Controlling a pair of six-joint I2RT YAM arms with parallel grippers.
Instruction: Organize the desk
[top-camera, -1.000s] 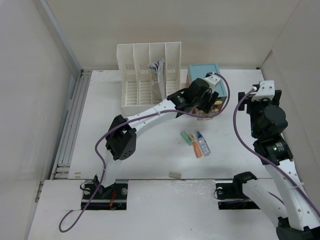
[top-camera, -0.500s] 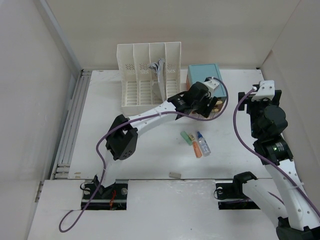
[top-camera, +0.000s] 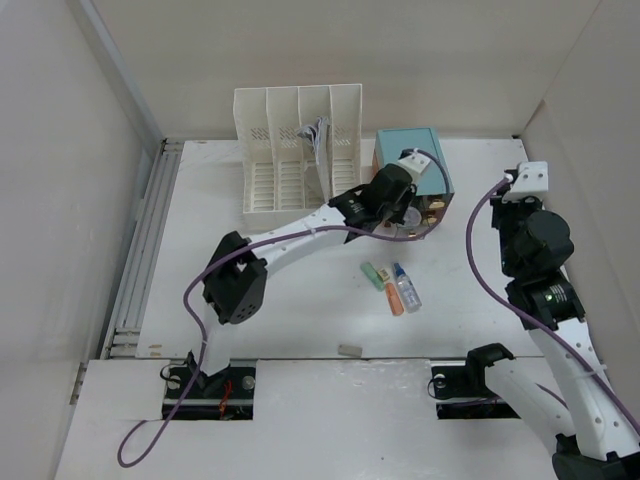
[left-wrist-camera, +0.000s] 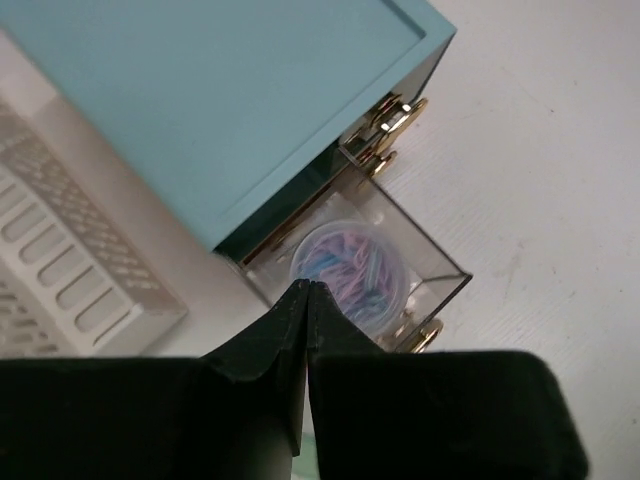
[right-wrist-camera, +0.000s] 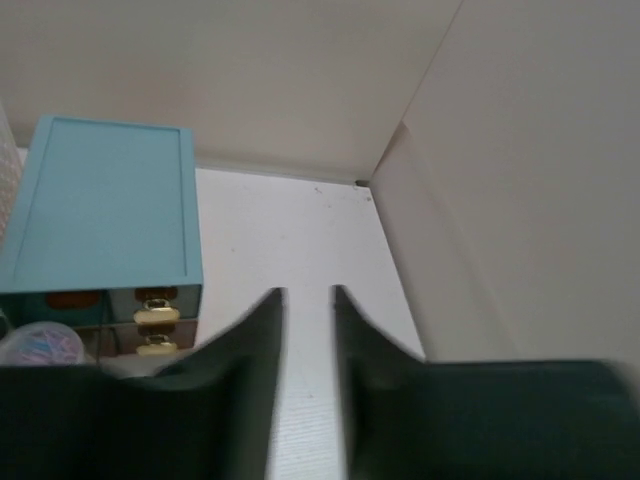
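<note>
Worktop, white, runs under and all round the teal drawer box, which stands at its far side. White file rack just left of the box. Clear drawer pulled out from the box front, with a round tub of coloured clips inside. Left tool is over that drawer, fingers pressed together, nothing pinched. Right tool is right of the box, slightly spread, empty. Small bottle lies in front of the box.
</note>
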